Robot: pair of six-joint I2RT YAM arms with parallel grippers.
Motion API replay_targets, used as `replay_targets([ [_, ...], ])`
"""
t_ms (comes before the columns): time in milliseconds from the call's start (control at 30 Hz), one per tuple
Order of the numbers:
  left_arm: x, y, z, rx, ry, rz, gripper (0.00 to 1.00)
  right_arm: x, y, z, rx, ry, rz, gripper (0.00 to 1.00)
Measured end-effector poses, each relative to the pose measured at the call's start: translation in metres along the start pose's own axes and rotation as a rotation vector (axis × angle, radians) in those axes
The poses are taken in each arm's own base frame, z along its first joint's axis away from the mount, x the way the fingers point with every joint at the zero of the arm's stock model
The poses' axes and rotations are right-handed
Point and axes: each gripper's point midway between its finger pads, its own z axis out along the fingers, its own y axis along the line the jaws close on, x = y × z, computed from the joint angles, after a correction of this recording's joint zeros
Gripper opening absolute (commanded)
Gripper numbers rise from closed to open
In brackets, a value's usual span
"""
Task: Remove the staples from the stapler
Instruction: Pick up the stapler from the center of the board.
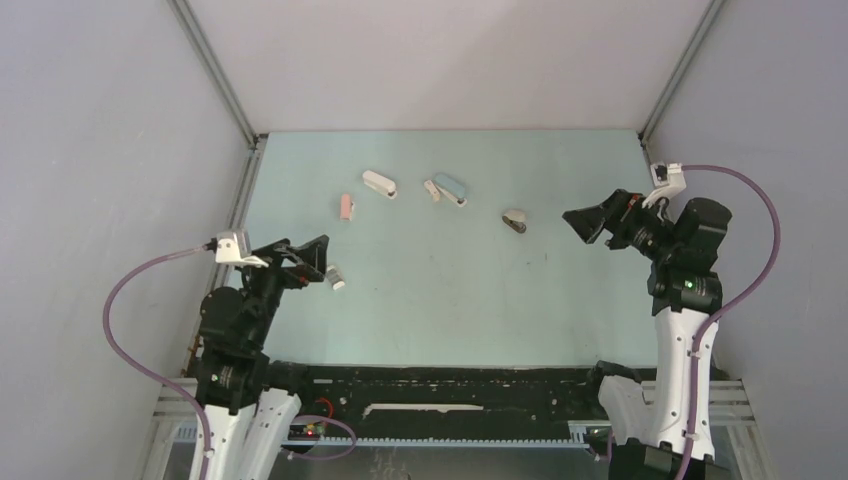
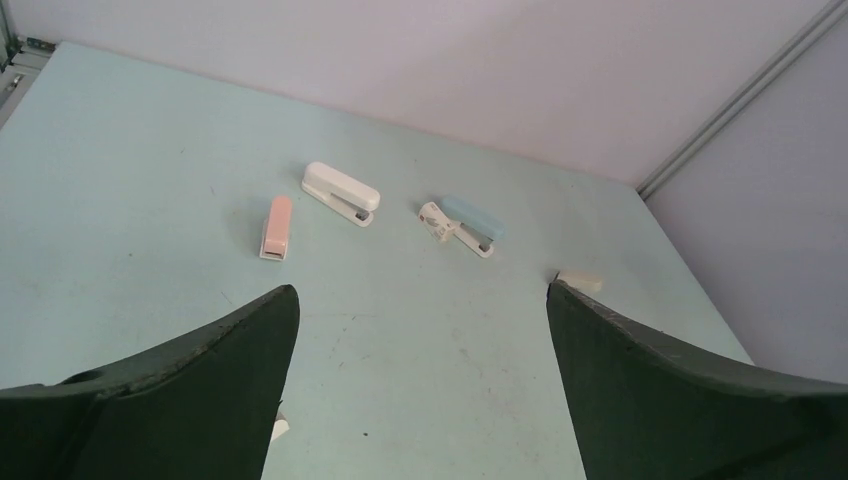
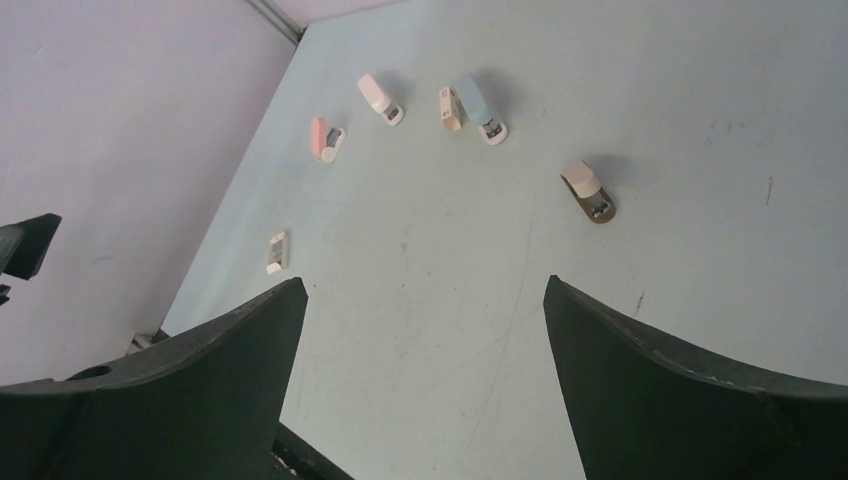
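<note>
On the table [image 1: 420,330]: five staplers lie apart, four in a loose row at the far side and one nearer the left arm.
Far row, left to right: pink stapler [image 1: 346,207], white stapler [image 1: 379,184], blue stapler [image 1: 450,187], beige stapler [image 1: 514,220].
Beside the blue stapler: a small pale piece [image 1: 432,190], just to its left.
Near left edge: small white stapler [image 1: 335,277], just beside the left arm's fingers.
Staples: too small to make out in any view.
Left gripper [image 2: 420,288]: jaws spread wide, nothing between them, above the table.
Right gripper [image 3: 425,280]: jaws spread wide, holding nothing, raised at the right edge.
</note>
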Motion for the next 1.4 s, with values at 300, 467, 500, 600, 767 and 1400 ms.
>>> replay_targets([
  [300, 0.017, 0.007, 0.008, -0.014, 0.061, -0.021, 1.00, -0.005, 0.001, 0.000, 0.007, -0.026, 0.011, 1.00],
  [467, 0.036, 0.013, 0.020, -0.033, 0.144, -0.063, 1.00, 0.002, 0.003, 0.002, -0.017, -0.025, -0.020, 1.00],
  [500, 0.039, 0.013, 0.022, -0.030, 0.160, -0.073, 1.00, 0.006, 0.004, 0.003, -0.030, -0.017, -0.032, 1.00],
  [600, 0.049, 0.009, 0.030, -0.007, 0.208, -0.105, 1.00, 0.020, 0.011, 0.004, -0.086, 0.006, -0.088, 1.00],
  [767, 0.075, 0.012, 0.050, -0.004, 0.329, -0.149, 1.00, 0.040, 0.035, 0.003, -0.253, 0.063, -0.220, 1.00],
  [1400, 0.083, 0.068, 0.205, -0.208, 0.512, -0.060, 1.00, 0.075, 0.061, 0.006, -0.455, 0.151, -0.412, 1.00],
])
